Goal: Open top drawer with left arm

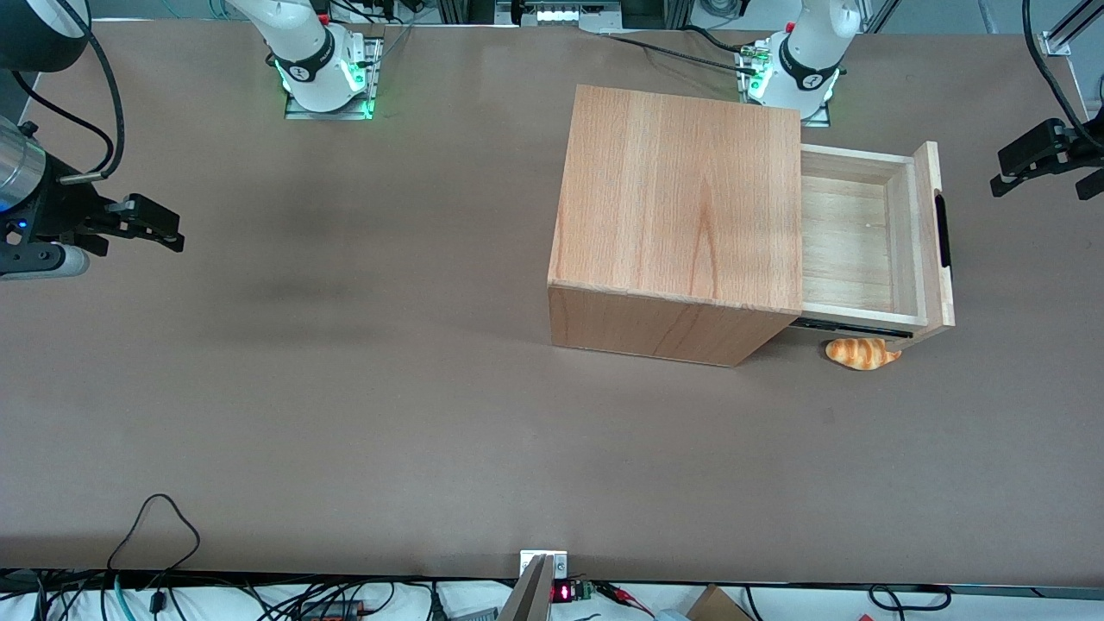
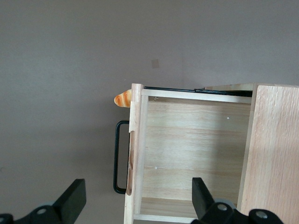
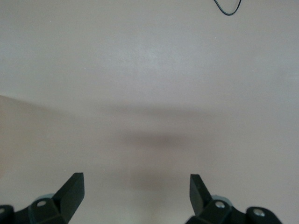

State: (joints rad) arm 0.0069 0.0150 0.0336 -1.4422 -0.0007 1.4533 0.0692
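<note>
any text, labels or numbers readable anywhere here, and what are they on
Nothing can be read for certain.
Red digits on a small display at the table edge: too blurred to read.
Black bands with white marks on the arm bases: too small to read.
The cabinet, top drawer, bread roll and the gripper, open above the drawer: no text.

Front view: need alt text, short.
The top drawer stands pulled out of the wooden cabinet, empty inside. The left arm's end effector hangs open clear of the handle, and a croissant lies under the drawer's nearer corner.
</note>
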